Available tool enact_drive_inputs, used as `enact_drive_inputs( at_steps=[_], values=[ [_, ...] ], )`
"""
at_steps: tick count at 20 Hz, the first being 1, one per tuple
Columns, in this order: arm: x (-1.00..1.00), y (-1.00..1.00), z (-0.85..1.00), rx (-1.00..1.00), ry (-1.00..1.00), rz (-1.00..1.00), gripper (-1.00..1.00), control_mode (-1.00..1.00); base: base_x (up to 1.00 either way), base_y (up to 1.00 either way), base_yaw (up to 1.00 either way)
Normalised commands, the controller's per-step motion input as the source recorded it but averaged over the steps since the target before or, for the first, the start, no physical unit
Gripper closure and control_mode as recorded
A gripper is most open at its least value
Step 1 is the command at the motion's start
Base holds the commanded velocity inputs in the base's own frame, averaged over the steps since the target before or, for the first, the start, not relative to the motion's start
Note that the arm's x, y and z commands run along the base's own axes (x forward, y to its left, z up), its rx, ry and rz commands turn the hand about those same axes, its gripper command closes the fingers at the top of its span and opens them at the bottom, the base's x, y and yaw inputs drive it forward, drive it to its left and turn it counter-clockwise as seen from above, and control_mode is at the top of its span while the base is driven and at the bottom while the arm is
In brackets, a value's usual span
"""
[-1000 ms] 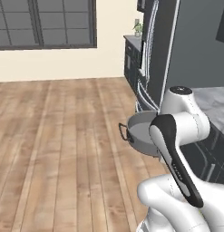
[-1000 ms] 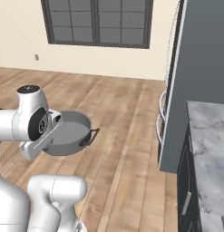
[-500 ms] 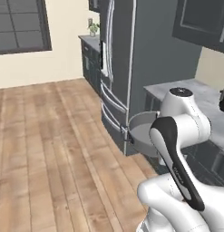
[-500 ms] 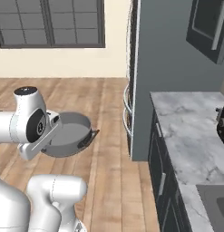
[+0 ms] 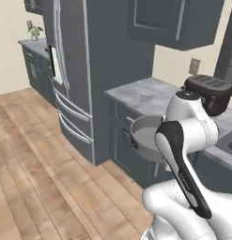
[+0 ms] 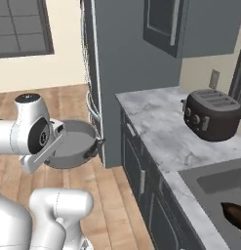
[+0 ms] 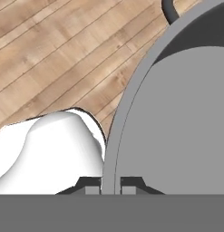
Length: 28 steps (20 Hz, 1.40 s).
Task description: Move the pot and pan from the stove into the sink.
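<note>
My gripper [image 7: 110, 189] is shut on the rim of the pot [image 7: 177, 113], a shallow silver-grey metal pot with a pale inside. I hold the pot [image 5: 148, 138] level in the air in front of the dark lower cabinets, beside my upper arm. From the right side the pot [image 6: 73, 144] hangs over the wooden floor, left of the counter. The sink [image 6: 210, 183] lies in the marble counter at the lower right. In its basin a dark brownish shape, the pan [image 6: 234, 215], shows partly at the frame's edge. The stove is out of view.
A tall grey refrigerator [image 5: 84, 70] stands left of the counter [image 6: 161, 122]. A dark toaster [image 6: 212, 114] sits on the counter by the wall, with upper cabinets [image 5: 174, 21] above. Wooden floor [image 5: 37, 178] spreads to the left.
The whole picture has swung from the window wall and floor to the refrigerator, counter and sink, so the base has moved. The pot stays in my shut gripper.
</note>
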Motion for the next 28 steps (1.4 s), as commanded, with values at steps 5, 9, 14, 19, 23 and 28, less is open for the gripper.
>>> enact_drive_inputs(
  at_steps=[5, 9, 14, 19, 23, 28],
  values=[
    [0.00, 0.00, 0.00, 0.00, 0.00, 0.00, 1.00, 1.00, 0.04, 0.00, -0.49],
    [0.00, 0.00, 0.00, 0.00, 0.00, 0.00, 1.00, 1.00, 0.01, 0.00, -0.50],
    [0.00, 0.00, 0.00, 0.00, 0.00, 0.00, 1.00, 1.00, 0.02, 0.00, -0.49],
    [0.00, 0.00, 0.00, 0.00, 0.00, 0.00, 1.00, 1.00, 0.04, 0.00, -0.48],
    [0.00, 0.00, 0.00, 0.00, 0.00, 0.00, 1.00, 1.00, 0.05, 0.00, -0.47],
    [0.00, 0.00, 0.00, 0.00, 0.00, 0.00, 1.00, 1.00, 0.06, 0.00, -0.47]
  ],
)
